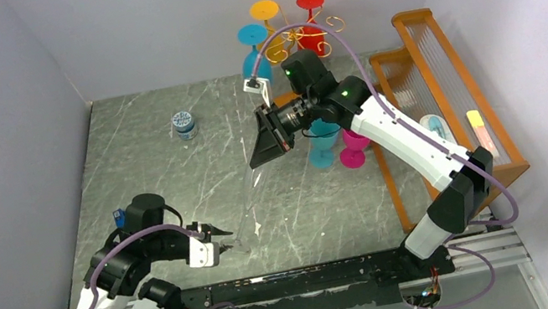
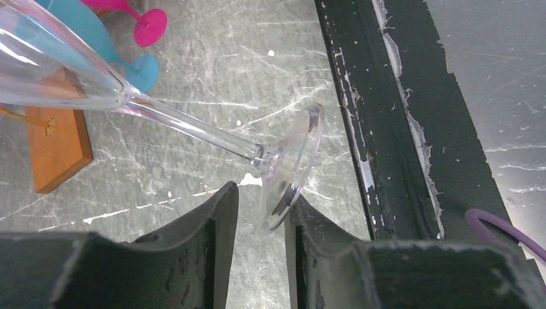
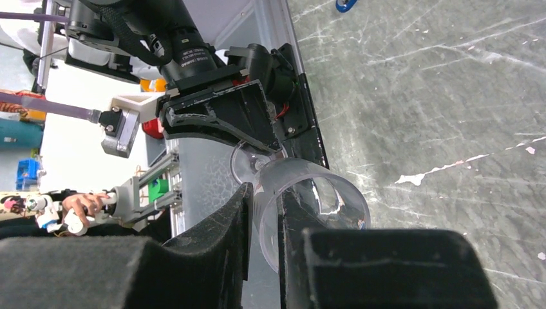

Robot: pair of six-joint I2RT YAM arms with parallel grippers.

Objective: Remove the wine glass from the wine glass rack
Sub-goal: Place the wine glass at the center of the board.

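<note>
Found the clear wine glass [image 1: 249,201] off the wine glass rack [image 1: 312,29], hanging tilted in the air over the grey marbled table [image 1: 139,178]. Noted bowl uppermost and toward the rack, stem slanting down, foot lowest and toward the near edge.

Checked the right gripper [image 3: 264,199] from its wrist view: jaws closed on the glass, the bowl's wall near the rim pinched between the two fingers.

Checked the left gripper [image 2: 261,193] at the other end: jaws parted, with the edge of the foot disc dipping into the gap. Saw the disc close against one finger and daylight beside the other, so not clamped.

Placed the rack at the back of the table, gold wire scrolls rising from a brown wooden base. Counted three coloured glasses hung on it foot-up: yellow glass [image 1: 264,10], red glass [image 1: 309,2], blue glass [image 1: 252,36].

Noted a teal glass [image 1: 323,147] and a magenta glass [image 1: 353,156] on the table just beside the base, under the right arm. Could not tell whether upright or lying.

Noted an orange wooden frame [image 1: 439,49] along the right wall and a small blue-lidded jar [image 1: 183,124] well apart, toward the back left.
</note>
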